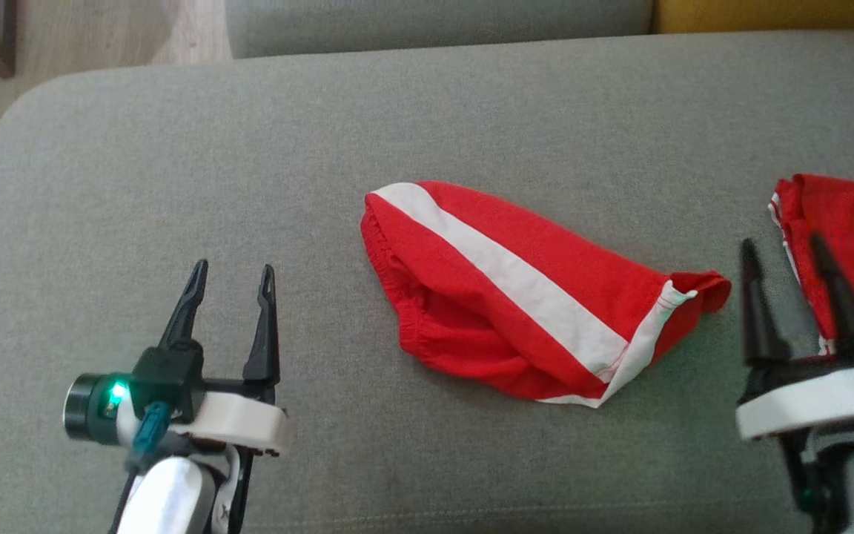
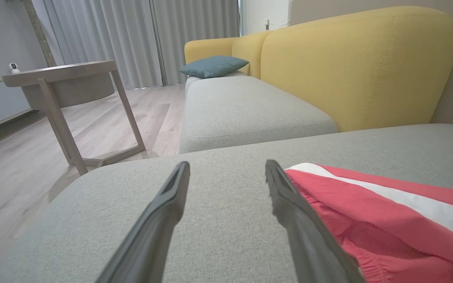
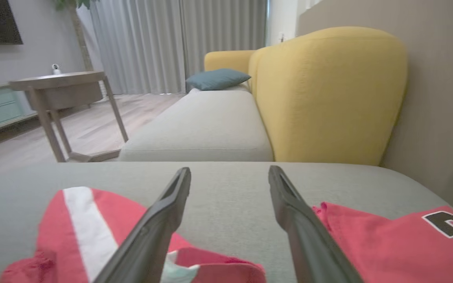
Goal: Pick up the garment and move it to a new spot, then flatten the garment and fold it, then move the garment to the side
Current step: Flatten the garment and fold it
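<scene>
The garment point(image 1: 516, 289) is a pair of red shorts with a white side stripe, lying folded over on the grey sofa cushion point(image 1: 249, 163) at the middle. It also shows at the right of the left wrist view point(image 2: 387, 212) and at the lower left of the right wrist view point(image 3: 89, 224). My left gripper point(image 1: 234, 276) stands open, well to the left of the shorts, with nothing between its fingers point(image 2: 167, 204). My right gripper point(image 1: 783, 248) is open too, just right of the shorts' leg end, its fingers point(image 3: 289, 204) empty.
A second red garment point(image 1: 842, 237) with black lettering point(image 3: 450, 228) lies at the right edge, beside my right gripper. Yellow sofa backs point(image 2: 352, 67) rise behind the cushion. A blue pillow point(image 2: 212, 65) lies farther along, and a wooden side table point(image 2: 61, 78) stands on the floor to the left.
</scene>
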You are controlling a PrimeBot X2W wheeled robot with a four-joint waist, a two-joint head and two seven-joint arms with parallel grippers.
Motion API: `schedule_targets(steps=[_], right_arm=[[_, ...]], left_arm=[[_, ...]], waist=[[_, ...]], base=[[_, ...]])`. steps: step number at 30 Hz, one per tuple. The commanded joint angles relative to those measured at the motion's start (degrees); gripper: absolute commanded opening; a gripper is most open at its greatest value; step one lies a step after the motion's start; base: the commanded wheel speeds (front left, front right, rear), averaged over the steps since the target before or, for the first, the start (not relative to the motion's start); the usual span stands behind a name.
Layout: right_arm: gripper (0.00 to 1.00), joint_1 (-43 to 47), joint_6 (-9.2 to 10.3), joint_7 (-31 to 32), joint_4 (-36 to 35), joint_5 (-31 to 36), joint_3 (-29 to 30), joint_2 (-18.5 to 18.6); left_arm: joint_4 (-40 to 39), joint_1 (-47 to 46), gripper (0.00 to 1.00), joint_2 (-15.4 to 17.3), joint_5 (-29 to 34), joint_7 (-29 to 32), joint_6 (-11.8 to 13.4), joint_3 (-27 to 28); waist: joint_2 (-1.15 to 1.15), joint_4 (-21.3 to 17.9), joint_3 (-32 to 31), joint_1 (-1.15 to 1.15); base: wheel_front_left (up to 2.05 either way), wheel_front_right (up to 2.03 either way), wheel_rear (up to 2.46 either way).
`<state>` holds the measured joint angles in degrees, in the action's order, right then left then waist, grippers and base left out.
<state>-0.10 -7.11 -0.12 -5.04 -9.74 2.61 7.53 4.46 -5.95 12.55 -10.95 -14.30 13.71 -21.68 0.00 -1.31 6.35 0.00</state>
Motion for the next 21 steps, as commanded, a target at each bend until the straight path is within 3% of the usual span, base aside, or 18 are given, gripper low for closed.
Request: schedule_targets(steps=[1, 10, 21], right_arm=[[1.00, -0.27, -0.37, 0.40, -2.81, 0.42, -1.89, 0.09], [1.00, 4.37, -0.37, 2.51, -5.75, 1.04, -6.37, -1.96], [1.00, 4.59, -0.37, 3.01, -6.18, 0.73, -6.37, -2.27]], left_arm=[[-1.62, -1.28, 1.00, 1.12, -0.42, -0.70, 0.39, 2.41], [-1.65, 1.40, 1.00, 1.87, -1.35, -0.70, 1.26, 3.26], [-2.46, 2.02, 1.00, 2.12, -1.41, -0.19, 2.01, 2.88]], waist=[[0.00, -0.08, -0.48, 0.00], [0.00, -0.29, -2.05, 0.00], [0.00, 0.12, -1.87, 0.00]], base=[[0.00, 0.00, 0.00], [0.00, 0.00, 0.00], [0.00, 0.00, 0.00]])
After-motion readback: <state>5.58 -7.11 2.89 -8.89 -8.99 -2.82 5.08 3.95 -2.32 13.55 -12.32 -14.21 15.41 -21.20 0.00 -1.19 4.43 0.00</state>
